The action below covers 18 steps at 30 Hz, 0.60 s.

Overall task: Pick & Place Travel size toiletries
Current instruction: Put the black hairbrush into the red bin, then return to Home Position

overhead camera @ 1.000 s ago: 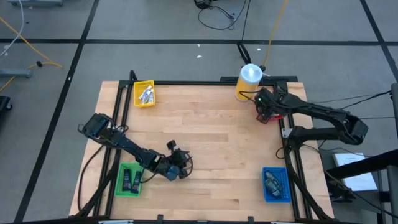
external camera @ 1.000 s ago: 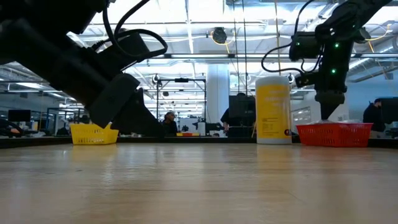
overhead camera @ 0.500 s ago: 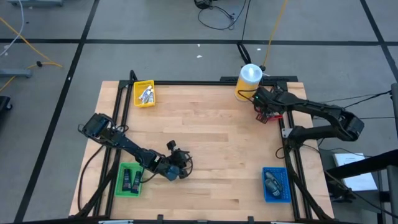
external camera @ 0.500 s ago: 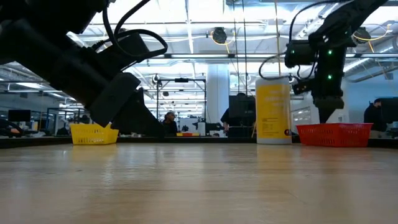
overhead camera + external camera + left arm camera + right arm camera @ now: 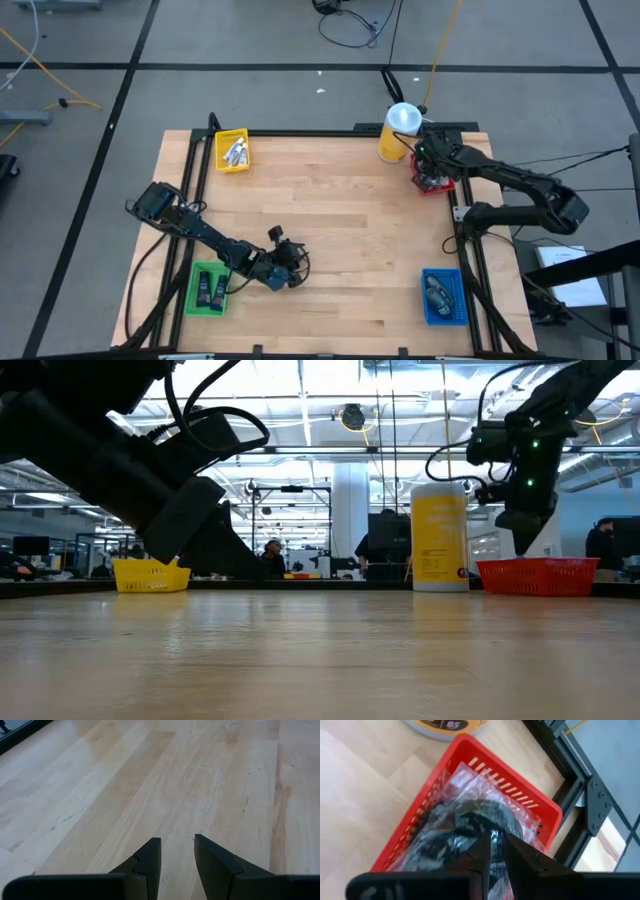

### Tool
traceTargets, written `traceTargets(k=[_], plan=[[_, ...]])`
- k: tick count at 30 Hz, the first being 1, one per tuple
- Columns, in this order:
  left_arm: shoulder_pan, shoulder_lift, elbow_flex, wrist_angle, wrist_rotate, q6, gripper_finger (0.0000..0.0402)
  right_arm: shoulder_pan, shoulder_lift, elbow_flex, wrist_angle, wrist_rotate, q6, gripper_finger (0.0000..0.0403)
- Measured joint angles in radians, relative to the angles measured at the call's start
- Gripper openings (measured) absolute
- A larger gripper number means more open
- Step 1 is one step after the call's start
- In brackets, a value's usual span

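The right wrist view best shows inside the red tray (image 5: 470,775): clear-wrapped dark discs (image 5: 465,820), with the right hand (image 5: 495,851) above, its fingers closing over clear wrap. The tray sits beside the yellow canister (image 5: 399,132). The left hand (image 5: 176,854) hangs part-open, empty, over bare worktop (image 5: 150,780), far from the canister.

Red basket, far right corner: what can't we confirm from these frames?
- Red slotted plastic basket contents: crinkled clear wrap over dark items, count unreadable in the right wrist view.
- Right gripper: fingers nearly together over wrap; an actual hold is unclear.
- High view: right arm partly covers the basket.
- Low view: basket wall hides the inside.
- Left gripper: only bare wooden table ahead.
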Motion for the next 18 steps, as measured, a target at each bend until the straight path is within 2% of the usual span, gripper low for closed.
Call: traceTargets(k=[5, 9, 11, 15, 18], plan=[[0.0, 0.0, 0.0, -0.001, 0.005, 0.004, 0.0118, -0.019, 0.018, -0.038, 0.074, -0.003, -0.029, 0.004], [0.001, 0.0, 0.0, -0.002, 0.005, 0.005, 0.0118, -0.02, 0.017, -0.044, 0.074, -0.075, -0.061, 0.0038], [0.001, 0.0, 0.0, -0.002, 0.005, 0.005, 0.0118, -0.016, 0.007, -0.044, 0.071, -0.052, -0.081, 0.0038], [0.001, 0.0, 0.0, -0.002, 0.005, 0.009, 0.0118, 0.022, -0.051, -0.011, 0.053, 0.032, -0.055, 0.003], [0.001, 0.0, 0.0, -0.002, 0.005, 0.024, 0.0118, 0.066, -0.137, 0.011, 0.071, -0.006, 0.009, 0.0021]])
